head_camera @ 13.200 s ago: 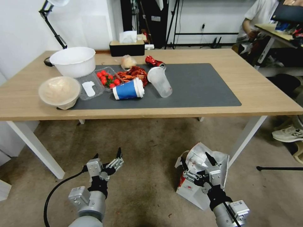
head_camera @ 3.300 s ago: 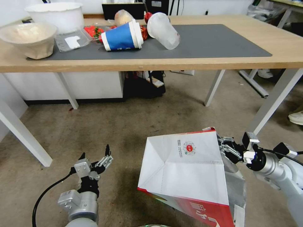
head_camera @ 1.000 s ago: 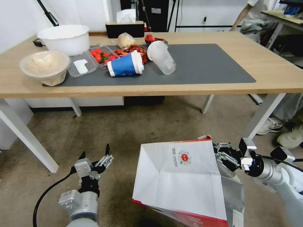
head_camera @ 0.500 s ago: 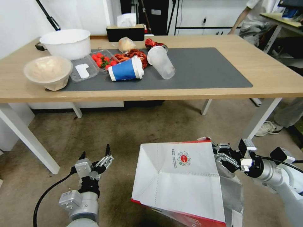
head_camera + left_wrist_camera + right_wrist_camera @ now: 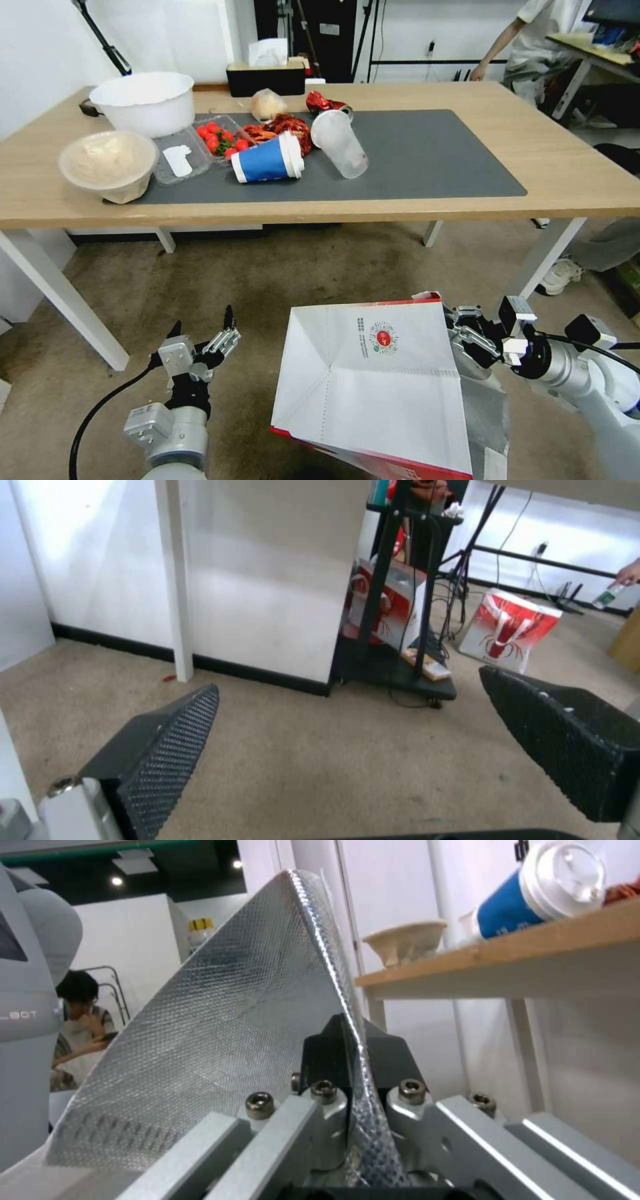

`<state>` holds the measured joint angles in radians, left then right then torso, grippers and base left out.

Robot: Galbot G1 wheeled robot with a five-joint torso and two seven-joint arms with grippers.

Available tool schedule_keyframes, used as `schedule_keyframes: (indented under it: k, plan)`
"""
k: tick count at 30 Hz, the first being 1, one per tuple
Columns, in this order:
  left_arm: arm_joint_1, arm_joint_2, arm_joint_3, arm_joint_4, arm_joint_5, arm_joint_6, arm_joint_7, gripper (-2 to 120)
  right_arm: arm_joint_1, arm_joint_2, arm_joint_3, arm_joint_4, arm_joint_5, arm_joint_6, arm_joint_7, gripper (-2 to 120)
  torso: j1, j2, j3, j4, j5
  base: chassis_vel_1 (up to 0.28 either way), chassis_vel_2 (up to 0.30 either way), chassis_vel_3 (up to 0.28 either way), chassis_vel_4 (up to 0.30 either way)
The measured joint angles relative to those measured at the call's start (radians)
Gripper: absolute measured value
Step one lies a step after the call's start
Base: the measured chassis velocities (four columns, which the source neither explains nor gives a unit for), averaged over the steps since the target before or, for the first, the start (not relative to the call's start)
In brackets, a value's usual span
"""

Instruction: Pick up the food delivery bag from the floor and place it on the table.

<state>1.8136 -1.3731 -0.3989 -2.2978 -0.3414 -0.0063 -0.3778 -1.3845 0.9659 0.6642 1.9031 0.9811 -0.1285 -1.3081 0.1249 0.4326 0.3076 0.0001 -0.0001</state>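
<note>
The food delivery bag (image 5: 373, 387) hangs tipped on its side above the floor (image 5: 300, 280), white panel and round red logo up, a red side along its lower edge. My right gripper (image 5: 460, 333) is shut on the bag's foil-lined rim; the right wrist view shows the silver foil (image 5: 233, 1040) pinched between the black fingers (image 5: 387, 1055). My left gripper (image 5: 203, 331) stands open low at the left, holding nothing. The light-wood table (image 5: 567, 180) with its dark grey mat (image 5: 433, 153) stands ahead, well above the bag.
The mat's left half holds a blue cup (image 5: 267, 160), a clear cup (image 5: 339, 143), a tomato tray (image 5: 217, 137), red food scraps (image 5: 280, 127) and a beige bowl. The mat's right half is bare. White table legs (image 5: 547, 257) flank the floor space. A person stands far right.
The camera has risen, so the table sits lower in view than a second ago. The bag stays held in my right gripper; the left arm has not moved.
</note>
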Motion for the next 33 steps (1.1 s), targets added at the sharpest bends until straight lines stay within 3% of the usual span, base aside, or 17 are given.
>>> schedule_keyframes:
  k: [33]
  plan:
    - [0.003,-0.003,0.008,-0.008,0.010,0.000,0.001,97,-0.003,0.004,0.011,0.012,-0.005,-0.005,0.005,0,0.048,0.132,0.084,-0.0001,0.0001,0.000,0.000,0.000,0.000]
